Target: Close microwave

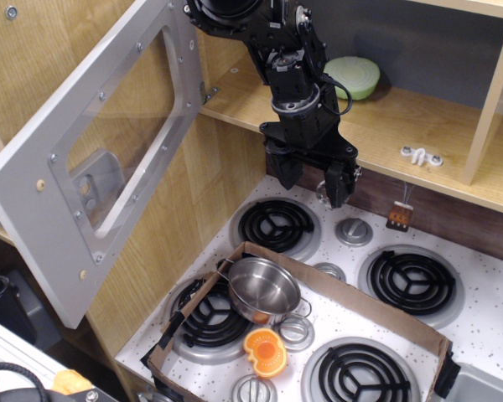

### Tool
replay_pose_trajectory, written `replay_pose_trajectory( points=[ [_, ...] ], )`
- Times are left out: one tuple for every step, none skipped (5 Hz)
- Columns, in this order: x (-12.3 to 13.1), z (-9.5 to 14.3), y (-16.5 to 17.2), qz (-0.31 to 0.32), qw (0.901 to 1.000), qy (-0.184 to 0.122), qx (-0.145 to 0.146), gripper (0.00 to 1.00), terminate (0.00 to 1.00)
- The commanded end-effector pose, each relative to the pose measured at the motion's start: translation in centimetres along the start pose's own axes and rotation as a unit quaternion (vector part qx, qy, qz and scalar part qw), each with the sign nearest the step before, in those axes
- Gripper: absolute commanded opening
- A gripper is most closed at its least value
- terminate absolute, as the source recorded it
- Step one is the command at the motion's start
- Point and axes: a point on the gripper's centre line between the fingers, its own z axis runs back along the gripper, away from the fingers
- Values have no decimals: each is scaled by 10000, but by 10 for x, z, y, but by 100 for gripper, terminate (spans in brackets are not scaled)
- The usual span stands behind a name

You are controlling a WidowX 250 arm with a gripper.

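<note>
The microwave's grey-silver door (42, 180) with its clear rectangular window (121, 126) hangs swung wide open at the left, showing its inner face. It is hinged at the wooden cavity shelf (251, 105) behind it. My black gripper (313, 180) hangs below the shelf's front edge, to the right of the door and apart from it. Its fingers (337, 184) point down over the stove top, spread apart and empty. The door's buttons and handle are hidden.
Below is a white speckled stove top (486, 335) with black coil burners (277, 226). A shallow cardboard tray (360, 306) holds a steel pot (264, 289) and an orange toy (266, 352). A green-white bowl (355, 77) sits on the shelf. A wooden upright (495, 100) stands right.
</note>
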Motion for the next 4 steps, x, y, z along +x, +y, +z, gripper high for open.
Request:
replay_pose_trajectory(
  points=[
    [0,0,0,0,10000,0,0,100,0],
    [-15,27,2,-479,9983,230,241,100,0],
    [-30,51,10,-769,9954,317,474,100,0],
    [-50,77,22,-1305,9890,352,608,100,0]
  ],
)
